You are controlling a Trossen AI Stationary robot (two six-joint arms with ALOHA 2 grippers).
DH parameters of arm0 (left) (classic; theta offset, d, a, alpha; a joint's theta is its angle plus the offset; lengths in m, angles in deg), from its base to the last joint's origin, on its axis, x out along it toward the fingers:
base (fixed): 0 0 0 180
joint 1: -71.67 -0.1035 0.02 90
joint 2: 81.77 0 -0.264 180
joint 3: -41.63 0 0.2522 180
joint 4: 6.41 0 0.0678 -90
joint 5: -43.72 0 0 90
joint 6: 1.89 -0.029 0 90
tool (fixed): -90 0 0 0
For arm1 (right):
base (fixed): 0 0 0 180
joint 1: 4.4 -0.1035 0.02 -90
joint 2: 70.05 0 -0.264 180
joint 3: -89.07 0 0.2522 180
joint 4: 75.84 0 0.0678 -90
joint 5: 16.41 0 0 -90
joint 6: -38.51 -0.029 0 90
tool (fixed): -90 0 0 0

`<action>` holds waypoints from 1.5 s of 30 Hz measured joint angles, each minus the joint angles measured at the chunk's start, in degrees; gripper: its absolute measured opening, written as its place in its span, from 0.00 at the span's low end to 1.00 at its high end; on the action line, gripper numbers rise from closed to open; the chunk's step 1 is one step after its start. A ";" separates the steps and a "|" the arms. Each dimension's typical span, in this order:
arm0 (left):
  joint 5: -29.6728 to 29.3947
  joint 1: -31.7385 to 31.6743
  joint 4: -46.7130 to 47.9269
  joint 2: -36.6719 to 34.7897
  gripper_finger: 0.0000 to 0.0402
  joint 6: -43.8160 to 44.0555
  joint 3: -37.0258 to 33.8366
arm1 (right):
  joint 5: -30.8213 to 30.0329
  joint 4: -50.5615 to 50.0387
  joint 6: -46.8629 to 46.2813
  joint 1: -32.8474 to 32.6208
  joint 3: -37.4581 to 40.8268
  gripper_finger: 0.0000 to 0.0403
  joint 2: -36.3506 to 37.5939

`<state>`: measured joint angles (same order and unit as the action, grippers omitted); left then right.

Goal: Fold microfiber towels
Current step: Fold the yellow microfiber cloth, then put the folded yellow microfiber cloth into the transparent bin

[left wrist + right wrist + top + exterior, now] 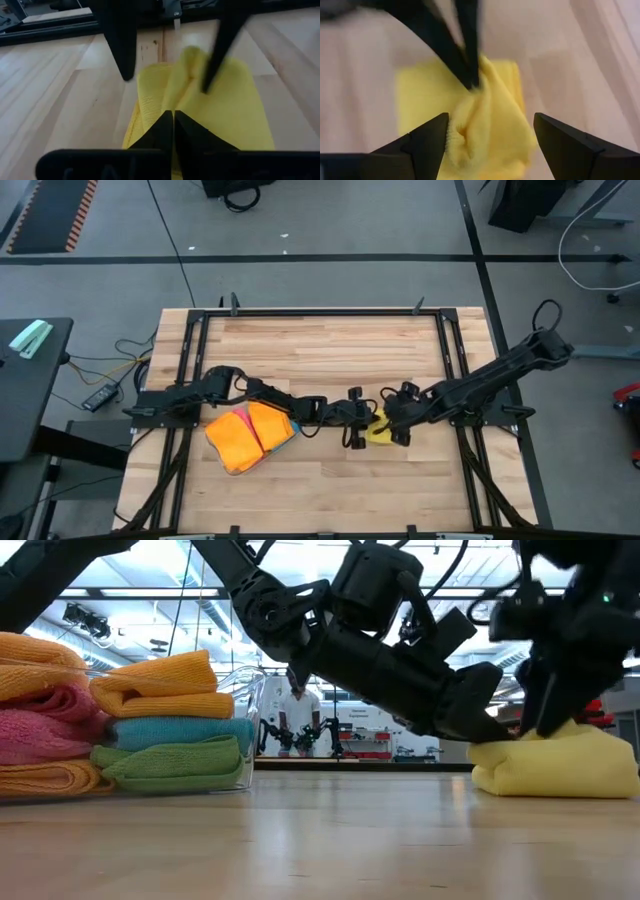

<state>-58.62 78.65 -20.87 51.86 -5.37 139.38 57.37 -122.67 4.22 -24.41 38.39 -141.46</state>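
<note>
**A:** Yellow microfiber towel [381, 432], bunched and partly folded, lay on the pale wooden table [330, 360] about halfway back, right of centre, between the two arms. Who had it?

**B:** The left gripper [173, 116] had its fingers pressed together, pinching a ridge of the yellow cloth. The right gripper [490, 131] hung just over the same towel with its fingers spread wide, holding nothing.

**A:** And how did the cloth lie to them?

**B:** It sat directly under the right fingers, the raised ridge between them, and the left fingers reached in from the opposite side. The ridge seemed to run along the line joining the two grippers. Both were equally close, I'd judge.

**A:** The rest?

**B:** Folded orange, pink, blue and green towels [170, 730] were stacked well to the left, by a clear plastic tray [250, 700].
</note>
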 joint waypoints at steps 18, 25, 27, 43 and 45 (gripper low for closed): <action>0.02 0.55 0.89 0.00 0.06 -0.24 0.00 | 13.98 3.29 -2.26 11.47 10.05 0.73 3.08; 0.00 1.27 0.81 -0.13 0.03 -1.32 0.00 | 18.34 4.33 1.72 16.30 9.91 0.73 -0.18; -0.02 1.81 1.04 -0.13 0.02 -2.73 0.00 | 19.08 4.30 2.22 16.93 9.84 0.72 -1.25; 0.00 3.52 19.73 -10.95 0.03 -2.79 0.00 | 21.46 5.87 5.49 16.79 10.09 0.15 -1.33; 0.00 3.89 21.59 -11.64 0.02 -1.59 0.02 | 21.77 5.84 6.33 16.83 10.04 0.06 -1.26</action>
<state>-58.61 82.55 0.72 40.22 -6.97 139.40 79.14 -116.83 10.55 -7.58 48.42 -142.72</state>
